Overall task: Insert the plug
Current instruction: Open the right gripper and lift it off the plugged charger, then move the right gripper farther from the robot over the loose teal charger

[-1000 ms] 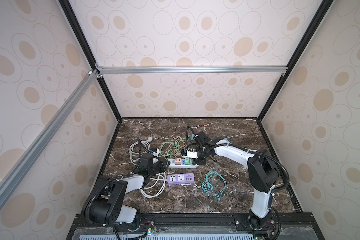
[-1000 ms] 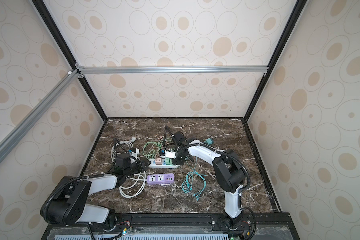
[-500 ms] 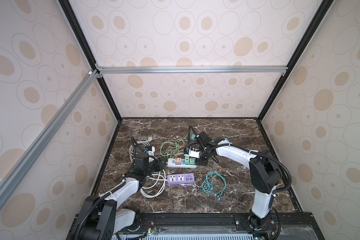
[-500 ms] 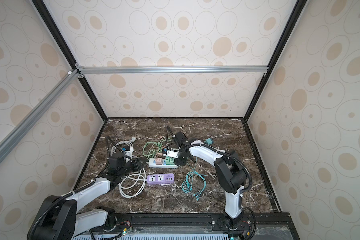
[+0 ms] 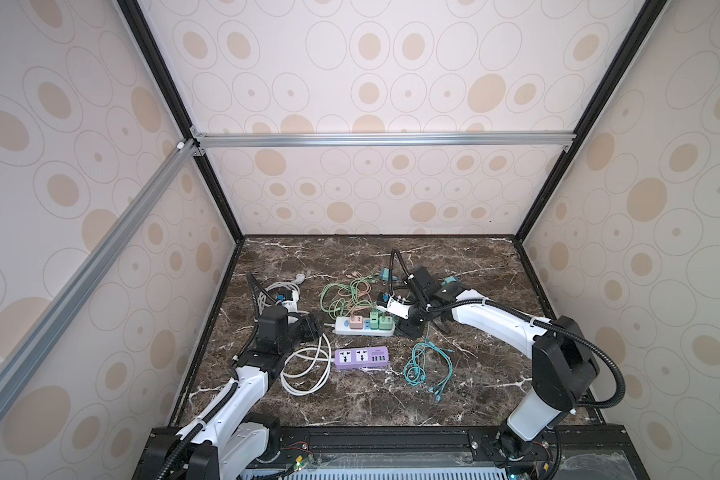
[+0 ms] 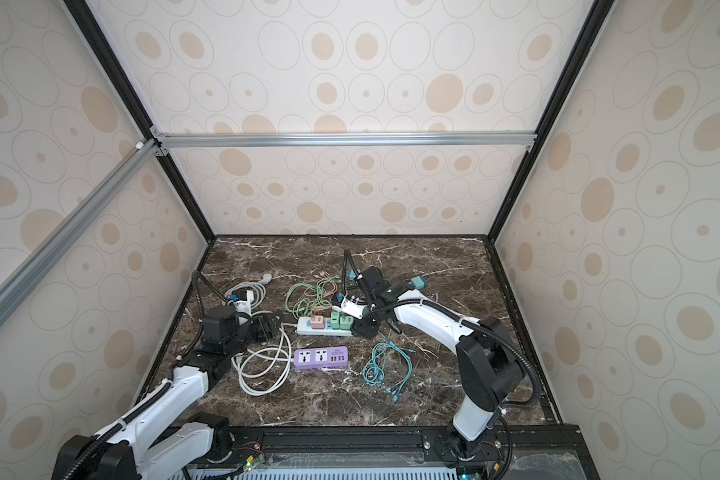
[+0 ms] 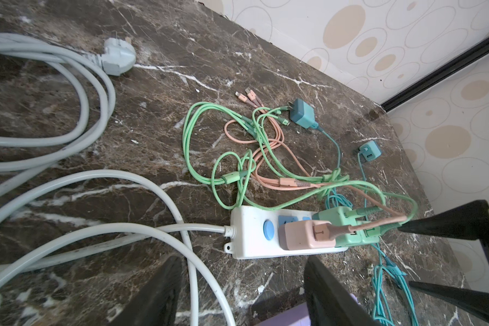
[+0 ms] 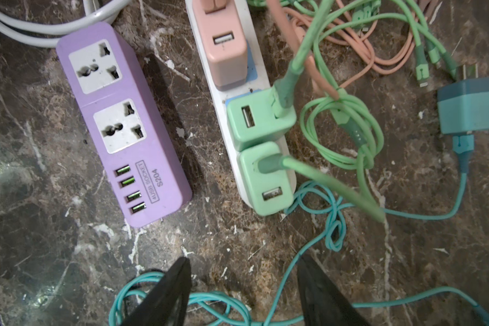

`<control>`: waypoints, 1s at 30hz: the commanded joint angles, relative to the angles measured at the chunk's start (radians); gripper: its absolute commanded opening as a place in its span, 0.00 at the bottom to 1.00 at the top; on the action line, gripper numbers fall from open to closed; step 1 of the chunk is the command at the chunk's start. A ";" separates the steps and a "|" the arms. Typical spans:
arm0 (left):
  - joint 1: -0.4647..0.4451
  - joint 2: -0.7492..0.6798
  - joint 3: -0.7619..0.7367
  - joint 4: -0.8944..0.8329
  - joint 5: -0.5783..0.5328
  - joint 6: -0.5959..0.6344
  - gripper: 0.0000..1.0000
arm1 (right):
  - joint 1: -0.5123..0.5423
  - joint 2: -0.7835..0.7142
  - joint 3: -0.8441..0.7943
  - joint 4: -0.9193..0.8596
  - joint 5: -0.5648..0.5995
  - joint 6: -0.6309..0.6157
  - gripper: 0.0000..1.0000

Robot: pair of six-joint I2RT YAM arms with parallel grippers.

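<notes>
A white power strip [image 5: 341, 326] lies mid-table in both top views, with a pink plug [image 7: 305, 234] and two green plugs [image 8: 260, 121] [image 8: 266, 180] seated in it. A teal plug [image 7: 302, 114] lies loose on the marble behind it. My left gripper [image 5: 312, 326] is raised at the strip's cable end, open, with only the white cable [image 7: 192, 282] on the table between its fingers. My right gripper [image 5: 410, 328] stands at the strip's other end, just past the end green plug. It is open, and a teal cable [image 8: 294, 268] lies under its jaws.
A purple socket block [image 5: 361, 357] lies just in front of the white strip. White cable coils [image 5: 304, 370] sit front left, a teal cable bundle [image 5: 427, 365] front right, and green and pink cables [image 5: 350, 297] behind. A second teal charger [image 7: 369, 151] rests near the right arm.
Both grippers have opened from nearly shut. The left arm's elbow has swung toward the table's front edge, while its gripper stays by the strip's cable end.
</notes>
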 commanded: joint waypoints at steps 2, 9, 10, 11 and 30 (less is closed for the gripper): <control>0.011 -0.041 0.038 -0.039 -0.014 0.026 0.71 | -0.009 -0.079 -0.065 0.062 0.010 0.174 0.63; 0.011 -0.109 0.028 -0.056 -0.044 0.033 0.77 | -0.095 -0.194 -0.158 0.190 -0.001 0.356 0.63; 0.011 -0.114 0.029 -0.054 -0.043 0.032 0.77 | -0.106 -0.199 -0.159 0.197 0.014 0.377 0.63; 0.011 -0.119 0.030 -0.054 -0.040 0.032 0.78 | -0.120 -0.206 -0.162 0.211 0.045 0.404 0.63; 0.012 -0.199 0.051 -0.098 0.031 0.024 0.81 | -0.254 0.008 0.067 0.068 0.457 0.557 0.64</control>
